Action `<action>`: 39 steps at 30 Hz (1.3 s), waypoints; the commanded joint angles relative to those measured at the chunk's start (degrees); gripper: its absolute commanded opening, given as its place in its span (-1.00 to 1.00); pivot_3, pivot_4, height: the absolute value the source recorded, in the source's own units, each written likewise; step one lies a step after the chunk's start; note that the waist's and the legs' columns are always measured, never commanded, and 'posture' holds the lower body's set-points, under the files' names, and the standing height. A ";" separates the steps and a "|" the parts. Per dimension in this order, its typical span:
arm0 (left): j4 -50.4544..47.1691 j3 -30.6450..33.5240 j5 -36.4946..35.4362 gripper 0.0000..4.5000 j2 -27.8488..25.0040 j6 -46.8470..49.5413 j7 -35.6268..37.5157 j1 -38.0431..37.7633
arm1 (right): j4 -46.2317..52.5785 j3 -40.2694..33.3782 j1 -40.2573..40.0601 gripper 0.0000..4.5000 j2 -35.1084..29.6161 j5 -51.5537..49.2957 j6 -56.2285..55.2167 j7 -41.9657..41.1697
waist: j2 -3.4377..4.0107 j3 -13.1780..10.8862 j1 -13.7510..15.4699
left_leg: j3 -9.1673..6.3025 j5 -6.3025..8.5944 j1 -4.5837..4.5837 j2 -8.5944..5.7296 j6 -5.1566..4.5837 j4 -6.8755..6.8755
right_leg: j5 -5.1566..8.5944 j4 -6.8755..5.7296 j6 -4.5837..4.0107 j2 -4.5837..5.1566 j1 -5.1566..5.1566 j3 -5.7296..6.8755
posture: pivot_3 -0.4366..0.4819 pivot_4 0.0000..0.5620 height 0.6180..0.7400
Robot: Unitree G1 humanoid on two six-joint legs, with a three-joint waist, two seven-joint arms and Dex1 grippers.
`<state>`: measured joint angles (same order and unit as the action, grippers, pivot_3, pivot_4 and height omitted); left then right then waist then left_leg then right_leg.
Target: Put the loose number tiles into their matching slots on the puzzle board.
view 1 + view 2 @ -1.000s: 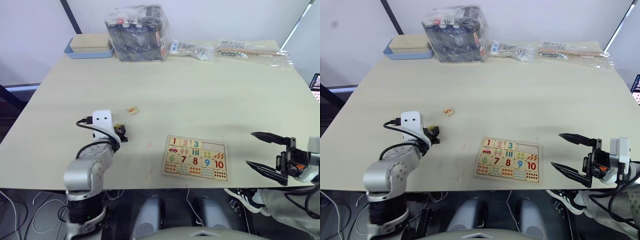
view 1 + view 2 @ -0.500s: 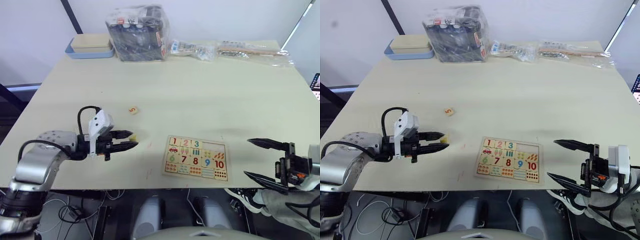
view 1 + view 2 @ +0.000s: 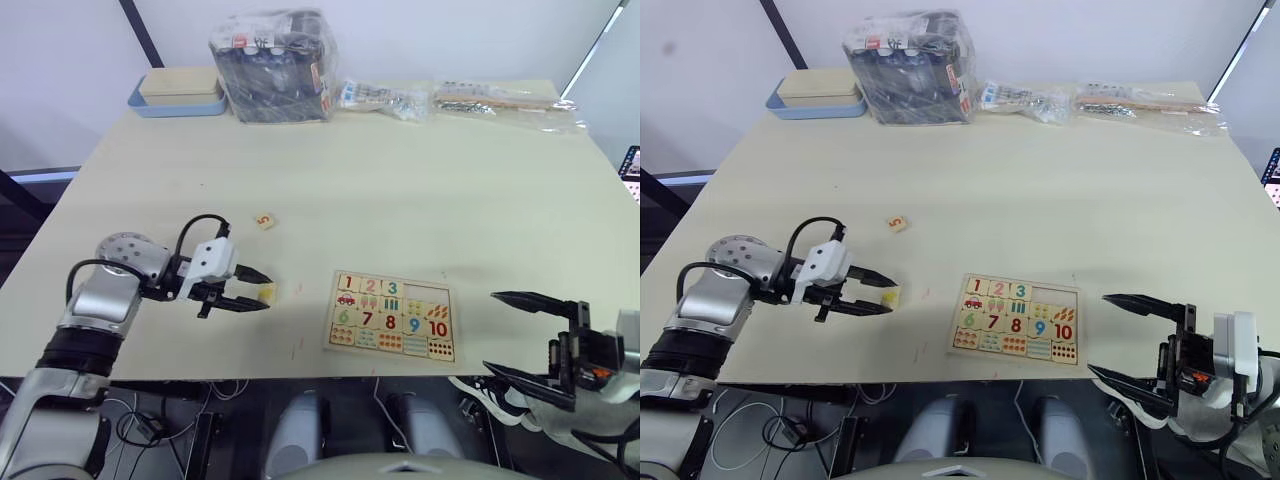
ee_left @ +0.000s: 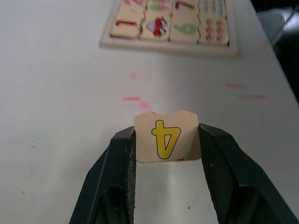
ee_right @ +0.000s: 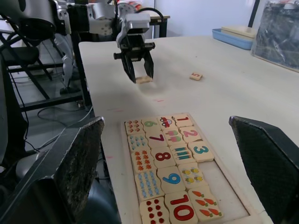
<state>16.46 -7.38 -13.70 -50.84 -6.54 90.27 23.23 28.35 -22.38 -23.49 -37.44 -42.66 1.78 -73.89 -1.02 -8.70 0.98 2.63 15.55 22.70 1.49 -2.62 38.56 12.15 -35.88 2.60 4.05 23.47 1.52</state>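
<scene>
A yellow 4 is printed on the small wooden tile (image 4: 167, 136) clamped between the fingers of the left end effector (image 4: 167, 140). An orange-red 5 stands on the loose tile (image 3: 265, 221) lying alone on the counter (image 3: 400, 170). On the puzzle board (image 5: 175, 163) the upper number row reads a red 1, an orange 2 and a teal 3, with two bare slots after the 3; the lower number row reads a green 6, a red 7, a red 8, a blue 9 and a red 10. The print on the wrapped packages at the far edge of the counter is too small to read.
</scene>
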 commanded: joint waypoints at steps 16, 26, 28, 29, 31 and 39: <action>14.46 -9.28 -0.99 -0.34 0.62 -16.90 2.23 6.07 | 2.82 -2.41 -3.13 1.00 -0.10 -0.81 -1.73 1.27 | -0.01 0.01 0.05 | -0.06 0.00 0.00 0.02 -0.01 0.02 | -0.04 -0.02 0.07 0.00 0.00 0.01 | -0.05 -0.47 1.00; 7.75 -5.14 -10.72 0.99 -3.34 -8.42 2.23 2.26 | 2.21 -3.56 -3.44 1.00 -1.02 -2.24 -1.41 -0.15 | -0.01 0.01 -0.20 | -0.18 0.01 -0.01 0.15 -0.01 0.03 | -0.04 -0.03 0.07 0.00 0.01 -0.01 | -0.05 -0.47 1.00; 3.56 -0.97 -13.38 0.99 -5.27 -4.69 1.38 -1.26 | 1.29 -4.00 -3.15 1.00 -1.64 -2.63 -1.60 -1.72 | -0.03 0.00 -0.19 | -0.14 0.01 -0.01 0.34 -0.01 0.03 | -0.04 -0.03 0.07 -0.02 0.03 -0.01 | -0.05 -0.47 1.00; 1.44 1.02 -14.56 0.99 -6.21 -2.84 0.51 -3.18 | 0.70 -4.34 -2.97 1.00 -1.88 -2.80 -1.77 -2.52 | -0.02 0.00 -0.19 | -0.14 0.01 -0.02 0.36 -0.01 0.03 | -0.04 -0.03 0.06 -0.03 0.02 0.01 | -0.05 -0.47 1.00; -2.38 4.72 -16.21 0.99 -7.67 0.50 -1.53 -6.95 | -0.68 -5.06 -2.39 1.00 -2.43 -3.15 -1.80 -3.90 | -0.02 0.00 -0.16 | -0.11 0.01 -0.05 0.38 -0.01 0.03 | -0.04 -0.03 0.06 -0.02 0.03 -0.01 | -0.05 -0.47 1.00; -27.33 22.33 -19.96 0.99 -2.71 19.85 -28.28 -31.35 | -13.41 -6.39 3.86 1.00 -5.08 -1.45 -4.47 -11.33 | 0.01 0.00 -0.25 | -0.05 0.01 -0.09 0.41 -0.01 0.02 | 0.09 0.01 -0.14 0.02 0.01 -0.07 | -0.05 -0.47 1.00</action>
<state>-4.70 11.32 -32.31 -54.49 9.15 68.77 -5.77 16.43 -27.40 -20.35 -41.82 -43.88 -1.42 -83.84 -1.01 -8.71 0.72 2.63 15.57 22.58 1.90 -2.64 38.58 12.23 -35.87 2.47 4.08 23.48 1.39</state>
